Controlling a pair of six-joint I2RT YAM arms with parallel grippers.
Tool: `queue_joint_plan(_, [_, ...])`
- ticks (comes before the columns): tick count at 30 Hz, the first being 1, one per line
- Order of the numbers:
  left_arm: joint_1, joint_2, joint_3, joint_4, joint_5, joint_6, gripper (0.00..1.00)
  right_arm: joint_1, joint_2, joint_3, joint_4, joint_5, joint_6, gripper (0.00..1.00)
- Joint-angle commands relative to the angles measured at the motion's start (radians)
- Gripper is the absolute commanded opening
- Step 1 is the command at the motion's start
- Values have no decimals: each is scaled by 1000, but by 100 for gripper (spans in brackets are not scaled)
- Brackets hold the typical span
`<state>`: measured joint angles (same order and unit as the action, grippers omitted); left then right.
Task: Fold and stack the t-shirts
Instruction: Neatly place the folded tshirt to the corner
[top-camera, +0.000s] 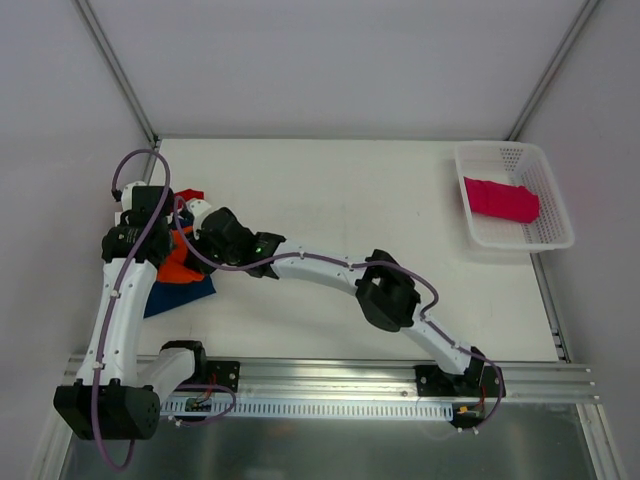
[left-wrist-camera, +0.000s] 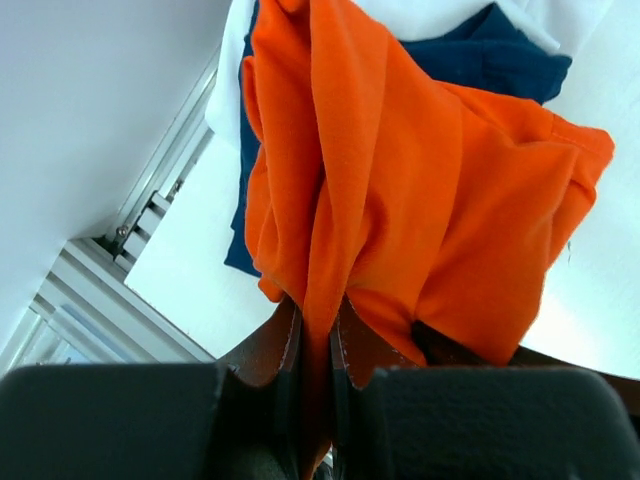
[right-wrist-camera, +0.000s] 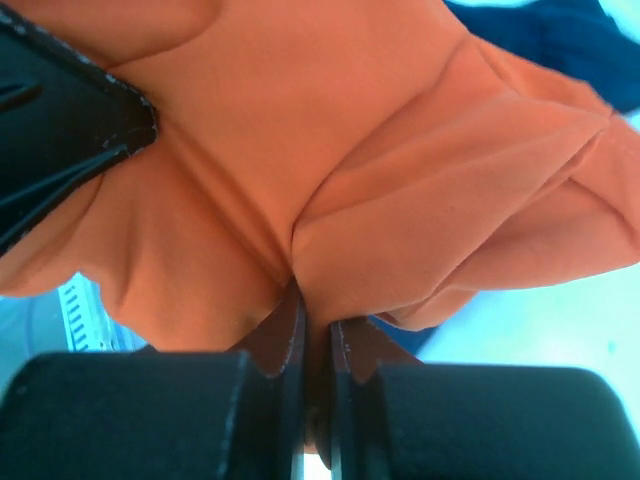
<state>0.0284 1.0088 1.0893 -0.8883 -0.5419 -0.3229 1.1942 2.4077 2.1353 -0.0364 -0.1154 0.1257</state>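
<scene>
L end effector (left-wrist-camera: 315, 345) & R end effector (right-wrist-camera: 313, 335) both pinch orange t-shirt (left-wrist-camera: 400, 190), bunched, creased, over navy t-shirt (left-wrist-camera: 500, 60)

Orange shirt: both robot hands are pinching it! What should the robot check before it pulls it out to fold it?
1. Left gripper shut on the orange shirt: ok.
2. Right gripper shut on the same shirt: ok.
3. Grips on matching edges: cannot tell, the cloth is bunched.
4. Blue shirt free of both grips: ok, it lies on the table below.
5. Room on the table to spread it: ok.
6. Basket out of the way: ok, far right.
</scene>
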Motion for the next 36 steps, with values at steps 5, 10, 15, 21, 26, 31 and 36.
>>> queue_joint_plan(5, [19,-19,1,19,-23,-7,0,42,-192,-198,-141,106,-69,0])
queue_joint_plan(10, [19,45,4,-27,-7,-33,30,50,-248,-258,-160,144,-86,1])
queue_joint_plan(15, [18,37,-6,-40,-12,-47,43,53,-226,-284,-152,157,-80,1])
queue_joint_plan(21, [19,42,12,-40,-6,-38,33,53,-208,-298,-125,140,-61,0])
queue_joint_plan(26, [19,13,7,-38,25,-34,31,53,-243,-351,-122,135,-72,19])
queue_joint_plan(31, [19,-81,18,-40,62,-30,31,53,-307,-474,-91,181,-84,62])
queue_joint_plan(36, [19,-65,49,-40,91,-21,29,42,-409,-581,-68,275,-116,72])
